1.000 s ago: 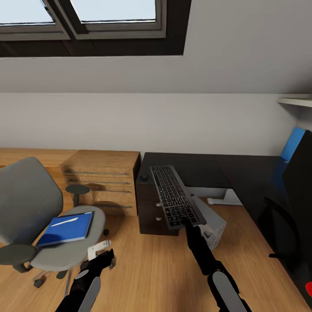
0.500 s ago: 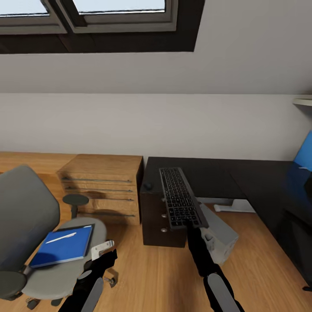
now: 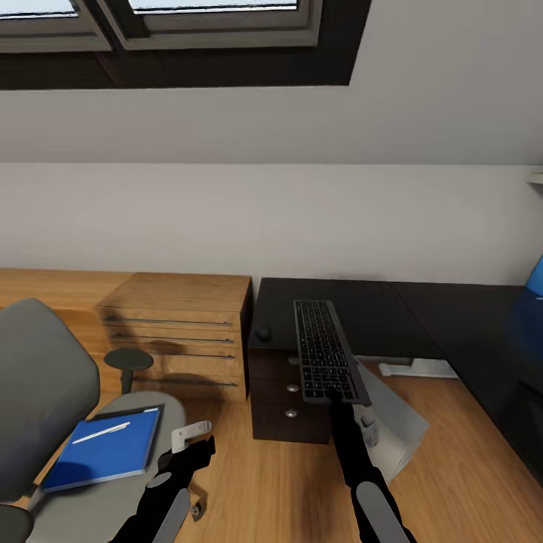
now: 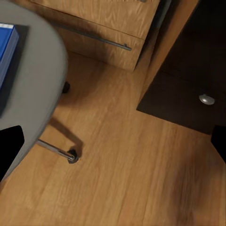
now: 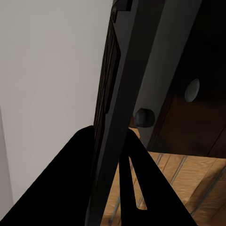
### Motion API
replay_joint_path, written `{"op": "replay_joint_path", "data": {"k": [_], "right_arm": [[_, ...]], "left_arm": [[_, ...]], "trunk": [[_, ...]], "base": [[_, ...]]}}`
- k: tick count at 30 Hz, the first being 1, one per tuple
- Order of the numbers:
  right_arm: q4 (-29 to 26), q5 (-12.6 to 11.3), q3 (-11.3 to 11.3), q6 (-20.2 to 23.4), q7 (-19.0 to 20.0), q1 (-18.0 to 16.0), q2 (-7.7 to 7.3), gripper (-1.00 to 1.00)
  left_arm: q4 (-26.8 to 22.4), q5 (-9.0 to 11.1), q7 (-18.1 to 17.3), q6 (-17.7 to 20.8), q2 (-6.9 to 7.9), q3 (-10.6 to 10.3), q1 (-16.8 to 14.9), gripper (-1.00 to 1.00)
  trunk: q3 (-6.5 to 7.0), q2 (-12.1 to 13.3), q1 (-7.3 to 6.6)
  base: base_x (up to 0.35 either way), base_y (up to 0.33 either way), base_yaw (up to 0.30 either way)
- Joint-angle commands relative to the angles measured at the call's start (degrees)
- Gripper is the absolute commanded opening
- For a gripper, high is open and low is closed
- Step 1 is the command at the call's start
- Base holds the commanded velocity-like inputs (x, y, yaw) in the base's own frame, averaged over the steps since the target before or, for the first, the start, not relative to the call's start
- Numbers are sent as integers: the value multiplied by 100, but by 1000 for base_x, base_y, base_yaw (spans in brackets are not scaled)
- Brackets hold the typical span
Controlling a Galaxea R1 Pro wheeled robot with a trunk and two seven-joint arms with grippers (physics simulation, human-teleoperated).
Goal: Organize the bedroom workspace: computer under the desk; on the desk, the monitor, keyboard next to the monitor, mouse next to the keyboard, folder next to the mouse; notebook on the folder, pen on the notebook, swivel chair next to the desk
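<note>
Head view has swung left since a second ago as I carry the keyboard (image 3: 326,360), pinched in my right gripper (image 3: 332,393), over the desk (image 3: 392,317) edge for placing; left gripper (image 3: 197,451) spread, empty.

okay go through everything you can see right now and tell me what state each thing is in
Keyboard: lifted, gripped at its near end, over the desk's edge.
Right pincer: shut on keyboard.
Left pincer: open, empty, over the floor.
Mouse: resting on desk.
Folder: flat on swivel chair seat, pen lying on top.
Wooden drawer unit: drawers closed.
Desk drawers: closed.
</note>
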Motion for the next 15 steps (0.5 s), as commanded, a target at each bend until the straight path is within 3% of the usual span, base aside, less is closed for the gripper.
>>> {"op": "replay_joint_path", "data": {"k": [1,9,15], "right_arm": [[4,-71,12,-26,51,-4,-3,-100],[36,-86,17,-17,15,-4,3,-100],[253,-87,11,-14,-491,-4,15,-100]], "left_arm": [[-8,50,47,14,2,-11,-4,100],[-8,44,44,14,2,-15,-4,100],[-26,34,71,-1,2,-113,79,100]], "trunk": [[-6,-3,2],[-6,-3,2],[-6,-3,2]], "base": [[188,10,0],[290,2,0],[320,0,0]]}}
